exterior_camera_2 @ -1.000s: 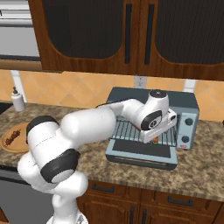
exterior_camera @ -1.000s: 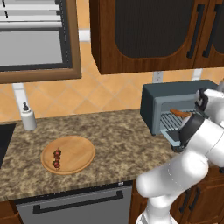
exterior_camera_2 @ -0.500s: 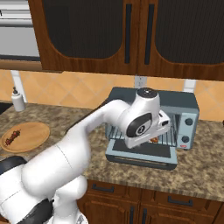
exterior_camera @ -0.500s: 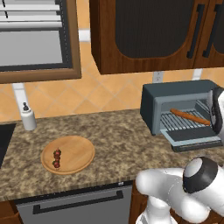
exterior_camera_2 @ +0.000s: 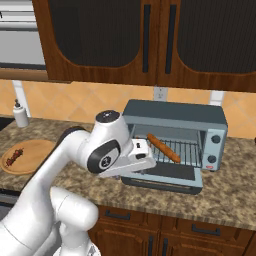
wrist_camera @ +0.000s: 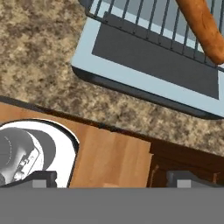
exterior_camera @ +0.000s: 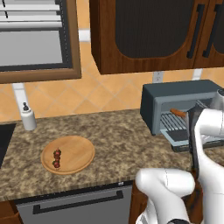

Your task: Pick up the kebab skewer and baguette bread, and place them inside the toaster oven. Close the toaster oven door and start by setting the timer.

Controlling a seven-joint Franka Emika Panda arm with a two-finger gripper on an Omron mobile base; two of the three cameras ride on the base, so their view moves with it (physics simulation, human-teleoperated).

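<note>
We see the toaster oven (exterior_camera_2: pixel 172 142) standing on the speckled granite counter (exterior_camera: pixel 113 133) with its door (exterior_camera_2: pixel 162 177) dropped flat, at about 3 o'clock in the left base view. The baguette bread (exterior_camera_2: pixel 163 147) lies aslant on the wire rack (exterior_camera_2: pixel 182 150) inside, one tapered end toward the front edge of the rack; in the hand view the loaf (wrist_camera: pixel 202 26) crosses the bars at 1 o'clock, above the door's dark glass (wrist_camera: pixel 153 61).

Our gripper (wrist_camera: pixel 111 178) hangs over the counter's front edge, released, jaws spread wide with nothing between them; its two dark fingertips (wrist_camera: pixel 43 177) show at 6 o'clock of the hand view, over the wooden cabinet front (wrist_camera: pixel 113 157) below the counter. In the right base view the hand (exterior_camera_2: pixel 137 155) sits just in front of the oven's open mouth, at the left end of the door, apart from the loaf.

The kebab skewer (exterior_camera: pixel 56 158) rests on the round wooden board (exterior_camera: pixel 68 154), left of its centre, at 8 o'clock in the left base view and well apart from the oven. A small white bottle (exterior_camera: pixel 28 118) stands by the wall at 9 o'clock.
</note>
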